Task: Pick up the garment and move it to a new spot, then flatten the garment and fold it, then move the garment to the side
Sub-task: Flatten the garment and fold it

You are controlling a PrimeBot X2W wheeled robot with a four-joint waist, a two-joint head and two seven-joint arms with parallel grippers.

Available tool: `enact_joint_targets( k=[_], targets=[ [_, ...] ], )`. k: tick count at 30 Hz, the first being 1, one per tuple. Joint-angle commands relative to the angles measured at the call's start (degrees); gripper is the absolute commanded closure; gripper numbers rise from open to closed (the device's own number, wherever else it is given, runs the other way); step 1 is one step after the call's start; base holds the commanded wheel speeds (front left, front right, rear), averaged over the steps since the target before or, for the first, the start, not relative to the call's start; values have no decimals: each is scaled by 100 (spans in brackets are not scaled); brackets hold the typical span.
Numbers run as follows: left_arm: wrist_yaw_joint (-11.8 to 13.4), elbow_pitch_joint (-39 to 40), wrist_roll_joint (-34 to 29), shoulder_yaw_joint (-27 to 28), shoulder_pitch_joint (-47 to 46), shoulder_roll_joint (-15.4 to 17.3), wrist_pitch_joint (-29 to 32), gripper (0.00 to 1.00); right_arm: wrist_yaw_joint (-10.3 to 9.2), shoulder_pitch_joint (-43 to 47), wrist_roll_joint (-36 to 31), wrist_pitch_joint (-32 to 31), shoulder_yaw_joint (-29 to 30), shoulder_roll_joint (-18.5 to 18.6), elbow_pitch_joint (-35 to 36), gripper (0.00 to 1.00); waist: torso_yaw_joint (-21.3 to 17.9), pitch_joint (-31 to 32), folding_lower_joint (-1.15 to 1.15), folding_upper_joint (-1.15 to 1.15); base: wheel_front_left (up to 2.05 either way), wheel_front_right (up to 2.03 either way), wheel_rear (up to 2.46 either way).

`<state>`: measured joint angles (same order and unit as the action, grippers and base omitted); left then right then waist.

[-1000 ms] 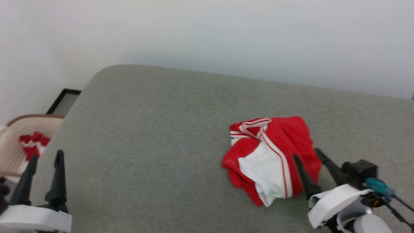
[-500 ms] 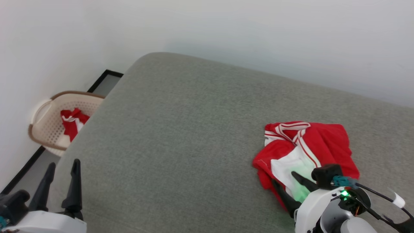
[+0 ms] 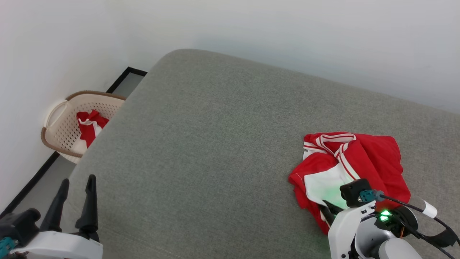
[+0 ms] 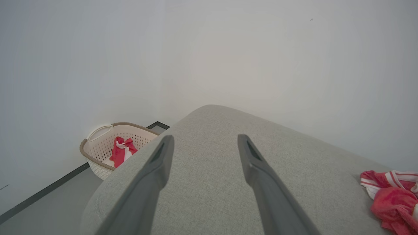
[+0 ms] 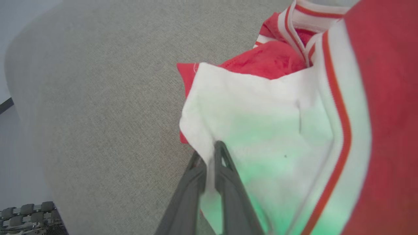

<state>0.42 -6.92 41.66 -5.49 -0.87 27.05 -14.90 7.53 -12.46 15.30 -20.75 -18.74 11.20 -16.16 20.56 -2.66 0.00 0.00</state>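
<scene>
Pinching white sleeve (image 5: 261,114) of garment (image 3: 377,158), right fingers (image 5: 230,186) clenched; collar (image 3: 334,137) at far end; left fingers (image 4: 264,186) spread.

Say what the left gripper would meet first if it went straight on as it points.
The left gripper would probably pass above the grey surface and meet the white wall; depth is unclear.

- Grey couch (image 3: 215,144) spreads wide through the middle, coarse fabric, far corner rounded.
- Beige lattice basket (image 3: 64,126) with a brown rim sits on the floor (image 3: 50,181) just off the couch's left edge, up against the pale wall (image 3: 251,28).
- Red-and-white cloth (image 3: 88,126) lies heaped inside that basket.
- Black skirting (image 3: 28,184) runs along the foot of the wall and passes behind the basket.
</scene>
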Motion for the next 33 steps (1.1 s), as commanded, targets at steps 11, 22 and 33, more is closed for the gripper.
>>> enact_joint_targets(
  k=[11, 22, 33],
  targets=[
    [-64, -110, -28, 92, -103, -50, -21, 0, -8, -89, 22, -159, 323, 1, 558, 100, -214, -81, 0, 0, 0, 0, 0],
    [-93, -29, -86, 269, -105, -1, -20, 0, -8, -11, 195, -324, 1953, 153, 1279, 100, -832, -193, 0, 0, 0, 0, 0],
    [-152, -42, -202, 296, -311, -95, -21, 0, -9, -184, 79, -105, 3174, 306, 338, 100, -1312, -420, 0, 0, 0, 0, 0]
  ],
)
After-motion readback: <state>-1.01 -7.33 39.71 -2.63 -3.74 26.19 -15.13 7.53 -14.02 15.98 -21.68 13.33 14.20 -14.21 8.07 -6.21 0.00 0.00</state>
